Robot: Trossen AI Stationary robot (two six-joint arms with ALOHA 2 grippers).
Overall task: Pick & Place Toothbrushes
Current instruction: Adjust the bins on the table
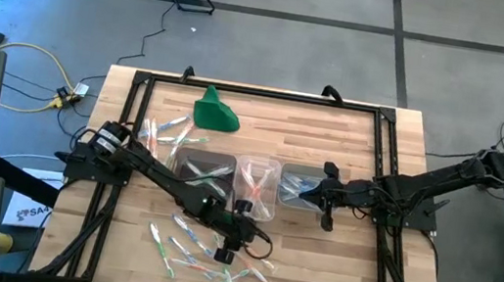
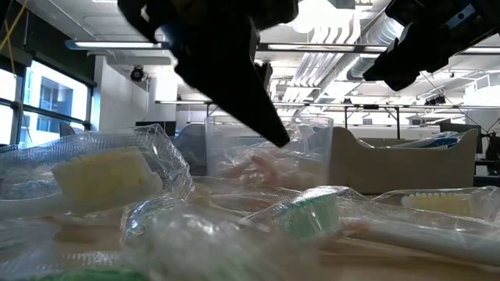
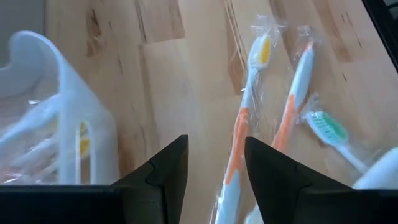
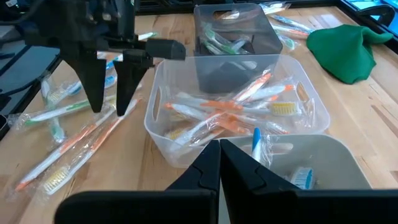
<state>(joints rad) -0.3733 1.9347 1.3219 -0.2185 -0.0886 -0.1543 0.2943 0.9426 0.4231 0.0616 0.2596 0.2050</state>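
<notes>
Several wrapped toothbrushes [image 1: 206, 258] lie loose on the wooden table near its front edge, and more [image 1: 169, 132] lie at the far left. My left gripper [image 1: 227, 246] hangs open just over the near pile, pointing down and forward. Below the gap between its fingers [image 3: 216, 142] lies an orange-and-white toothbrush [image 3: 239, 134], flat on the wood. Three tubs stand in a row: the left tub [image 4: 233, 43] holds green brushes, the middle tub [image 4: 236, 112] orange ones, and the right tub [image 4: 311, 162] a blue one. My right gripper [image 4: 219, 152] is shut above the right tub.
A green cloth lump [image 1: 215, 111] lies at the far side of the table. A black frame [image 1: 258, 95] runs around the work area. More orange and green brushes [image 4: 68, 149] lie beside my left gripper's fingers [image 4: 96, 93].
</notes>
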